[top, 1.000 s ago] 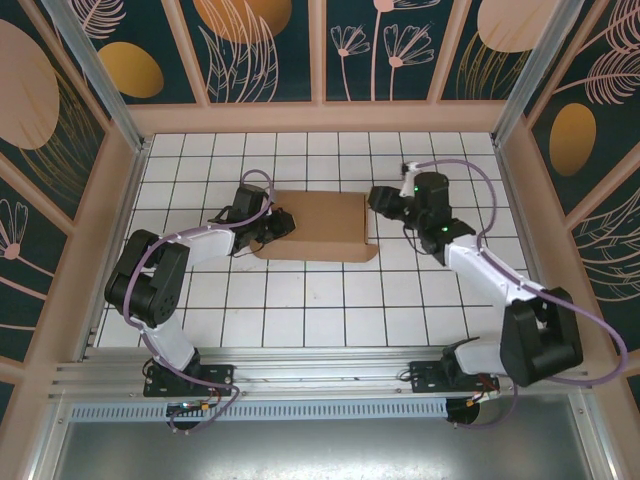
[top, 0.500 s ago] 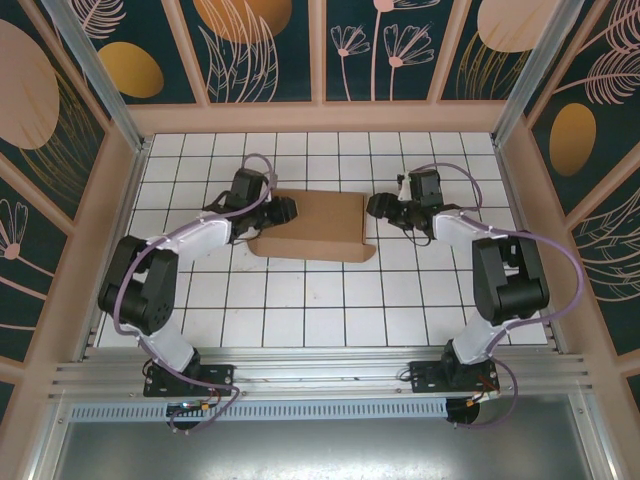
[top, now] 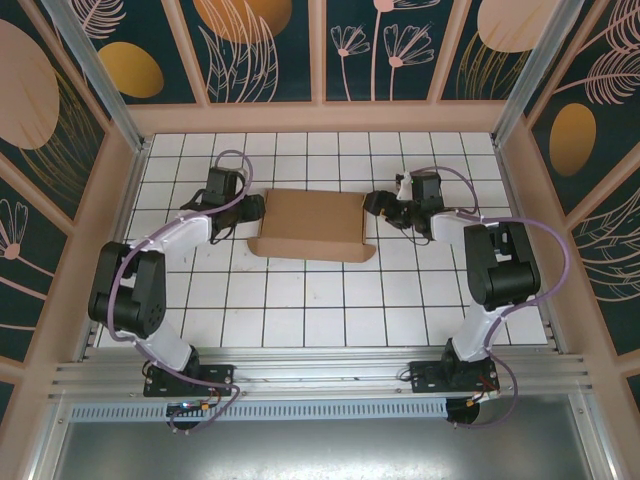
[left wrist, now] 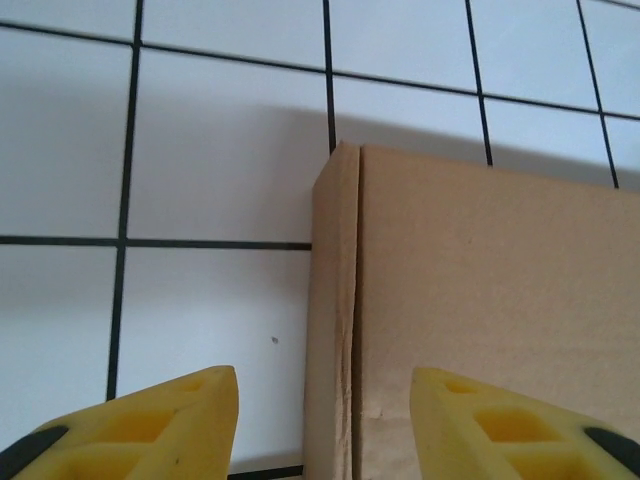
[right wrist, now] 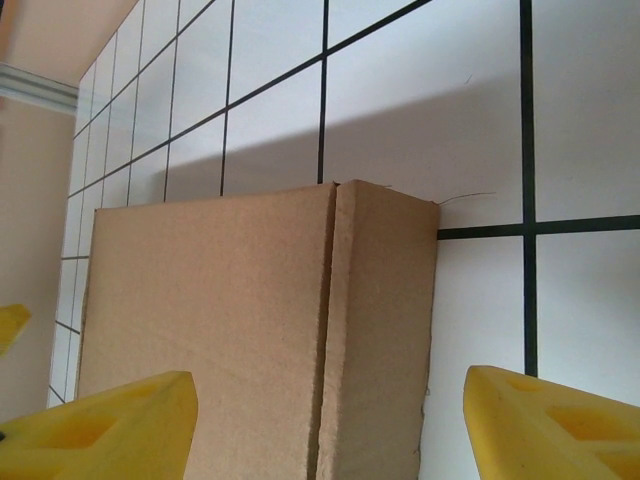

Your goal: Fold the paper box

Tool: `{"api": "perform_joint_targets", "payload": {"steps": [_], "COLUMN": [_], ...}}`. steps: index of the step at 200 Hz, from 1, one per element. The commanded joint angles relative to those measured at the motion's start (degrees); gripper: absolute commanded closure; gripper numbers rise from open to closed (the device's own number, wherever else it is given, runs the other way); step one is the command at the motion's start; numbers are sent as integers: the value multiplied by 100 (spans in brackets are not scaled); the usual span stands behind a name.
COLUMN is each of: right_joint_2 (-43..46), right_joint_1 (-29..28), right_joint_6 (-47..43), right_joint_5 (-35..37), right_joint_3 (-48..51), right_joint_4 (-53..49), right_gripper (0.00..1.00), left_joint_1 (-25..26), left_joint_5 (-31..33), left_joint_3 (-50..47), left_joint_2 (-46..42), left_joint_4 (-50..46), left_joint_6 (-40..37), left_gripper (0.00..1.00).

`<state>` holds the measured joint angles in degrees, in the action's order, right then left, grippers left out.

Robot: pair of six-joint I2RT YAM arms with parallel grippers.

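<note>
Top external showed the box (top: pixel 312 222) on the table (top: pixel 300 300), closed and seemingly folded; its near lip perhaps needed tucking. Left gripper (top: pixel 250 210) and right gripper (top: pixel 372 203) flanked its ends, jaws apart, empty.

We are looking into a robot test cell, a lab rig rather than a home. Under the jaws lies a white-tiled table (top: pixel 320 300) with a black grid. Beyond and beside them stand leaf-printed wall panels (top: pixel 260 50) in pale frames. Well behind them, an aluminium rail (top: pixel 320 372) carries the bolted arm bases (top: pixel 190 378).
</note>
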<state>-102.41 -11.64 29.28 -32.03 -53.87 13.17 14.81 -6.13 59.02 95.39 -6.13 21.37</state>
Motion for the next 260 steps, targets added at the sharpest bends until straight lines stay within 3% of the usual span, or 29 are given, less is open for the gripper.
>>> {"api": "perform_joint_targets", "payload": {"steps": [1, 54, 86, 102, 121, 158, 182, 225, 260], "right_joint_2": [-152, -278, -409, -557, -738, -1099, -1164, -1101, -1088], "right_joint_1": [80, 123, 193, 223, 249, 214, 139, -168, -204], "right_joint_6": [145, 148, 357, 533, 766, 1342, 1122, 131, 229], "right_joint_5": [-230, -488, -860, -1192, -1587, -2202, -2123, -1314, -1392], "right_joint_3": [101, 233, 327, 349, 421, 419, 258, -327, -347], "right_joint_4": [365, 614, 976, 1196, 1581, 2362, 2049, 344, 341], "right_gripper": [27, 25, 24, 18, 9, 1, 1, 1, 1], "left_joint_1": [-64, -119, -398, -601, -737, -892, -1082, -1200, -1225], "left_joint_5": [-545, -957, -1366, -1705, -1970, -2331, -2581, -2738, -2790], "left_joint_3": [140, 148, -48, -175, -280, -278, -296, -465, -488], "left_joint_2": [442, 971, 1117, 1187, 1262, 1579, 1677, 1858, 1949], "left_joint_4": [198, 389, 621, 742, 798, 753, 859, 899, 955], "left_joint_6": [-37, 9, 298, 426, 469, 462, 595, 711, 732], "left_gripper": [50, 53, 68, 78, 84, 91, 94, 96, 97]}}
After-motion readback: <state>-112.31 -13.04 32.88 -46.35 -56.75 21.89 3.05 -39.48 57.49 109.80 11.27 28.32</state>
